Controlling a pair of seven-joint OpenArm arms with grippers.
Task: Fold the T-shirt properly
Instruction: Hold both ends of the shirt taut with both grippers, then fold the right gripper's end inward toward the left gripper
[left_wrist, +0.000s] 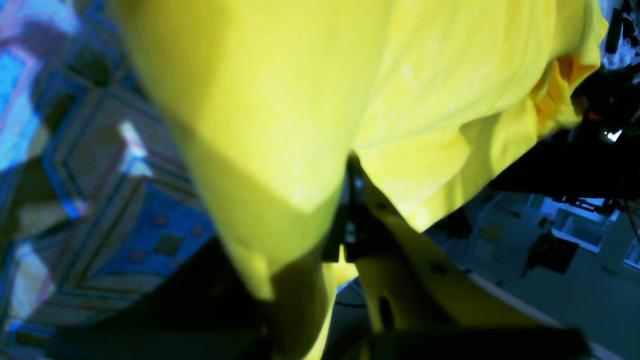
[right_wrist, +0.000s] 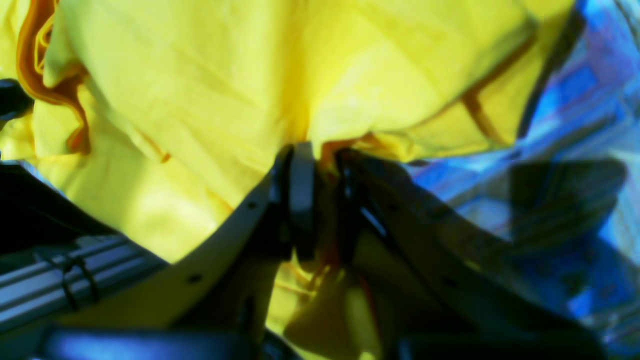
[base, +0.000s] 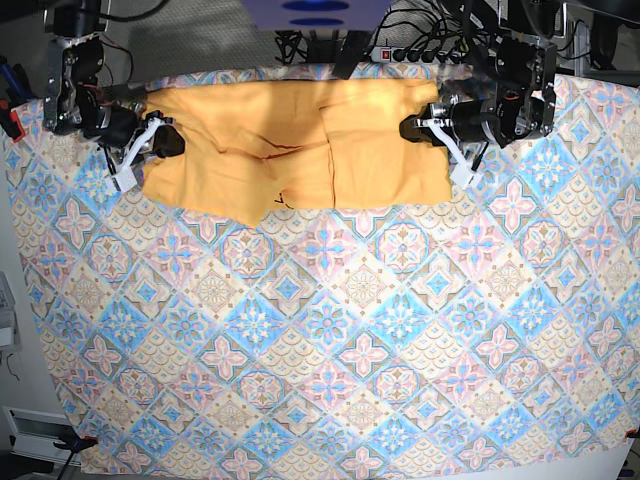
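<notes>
The yellow-orange T-shirt (base: 300, 150) lies in a wide, partly folded band across the far side of the table, with one flap hanging toward the front at the left of middle. My left gripper (base: 412, 128) is at the shirt's right edge in the base view. In the left wrist view that gripper (left_wrist: 352, 165) is shut on a fold of the T-shirt (left_wrist: 300, 75). My right gripper (base: 165, 140) is at the shirt's left edge. Seen close, its jaws (right_wrist: 325, 155) pinch bunched fabric of the T-shirt (right_wrist: 200, 75).
A blue-pink-beige tile-patterned cloth (base: 330, 330) covers the whole table under the shirt. A power strip and cables (base: 420, 50) run along the back edge. A red clamp (base: 8, 125) sits at the far left edge.
</notes>
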